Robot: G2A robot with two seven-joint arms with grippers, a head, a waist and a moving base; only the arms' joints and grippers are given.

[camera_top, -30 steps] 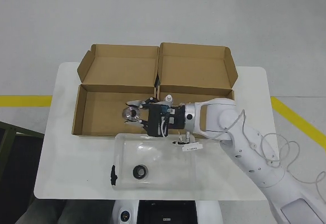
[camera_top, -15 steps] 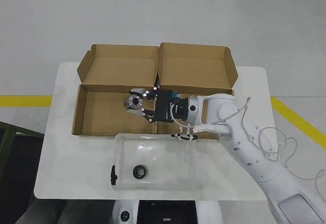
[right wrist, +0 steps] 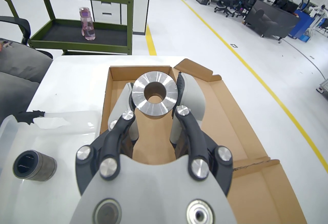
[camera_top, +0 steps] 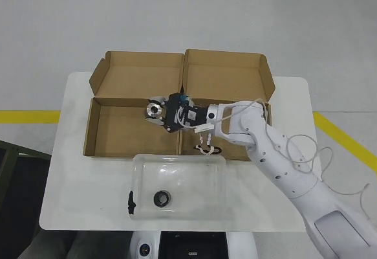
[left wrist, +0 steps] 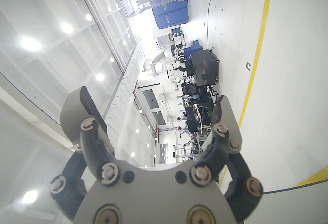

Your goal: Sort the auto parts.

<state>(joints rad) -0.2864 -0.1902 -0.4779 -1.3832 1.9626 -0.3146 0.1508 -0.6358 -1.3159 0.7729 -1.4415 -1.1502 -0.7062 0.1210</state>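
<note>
From the top view, the right arm lies across the right cardboard box (camera_top: 240, 78), hiding most of that box's tray. The right gripper (camera_top: 157, 111) is over the far part of the left cardboard box (camera_top: 110, 133), near the wall the two boxes share. It is pinching a metal ring (camera_top: 152, 109), though from this height the ring is small and partly covered by the fingers. Both boxes stand open on the white table (camera_top: 65, 188), lids folded back. Nearer the robot is a clear bin (camera_top: 140, 169) whose walls are hard to trace against the table. A black bushing (camera_top: 161, 197) lies inside it, well apart from the ring.

In the left wrist view, the left gripper (left wrist: 153, 101) points out at the hall with its jaws spread wide and nothing between them.

In the right wrist view, the two fingers press on opposite sides of the ring, which faces the camera with its hole showing the box behind. The ring's far face and the contact surfaces of the pads are hidden. It hangs above the brown floor of the left box (whether it touches the cardboard cannot be told from here). The bushing stands on its end in the bin, whose near edge is cut off.
</note>
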